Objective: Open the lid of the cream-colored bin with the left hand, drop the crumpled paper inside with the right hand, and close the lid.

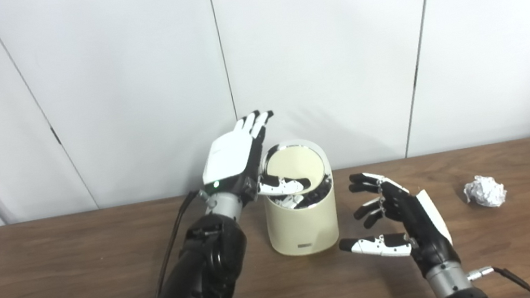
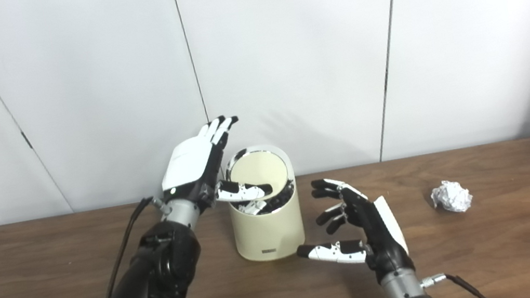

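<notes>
The left hand (image 1: 235,158) is reaching, fingers spread, over the bin (image 1: 303,227), thumb across its tilted lid (image 1: 296,165), while the right hand (image 1: 401,218) is hovering empty and partly curled, paper (image 1: 485,191) lying well apart.

Bright, even light; soft shadows on the wall (image 1: 335,54); slightly hazy focus.

Both arms are glossy black, bulky shells that narrow to a silver metal wrist ring. The left hand (image 1: 235,161) has a white plate on its back, a small green light near the wrist, black fingers with white segments and black tips, and a thin black cable running down beside the forearm. The right hand (image 1: 402,223) is black with a white back plate and a white-and-black thumb; a silver plug with a dark cable juts from its wrist.
</notes>
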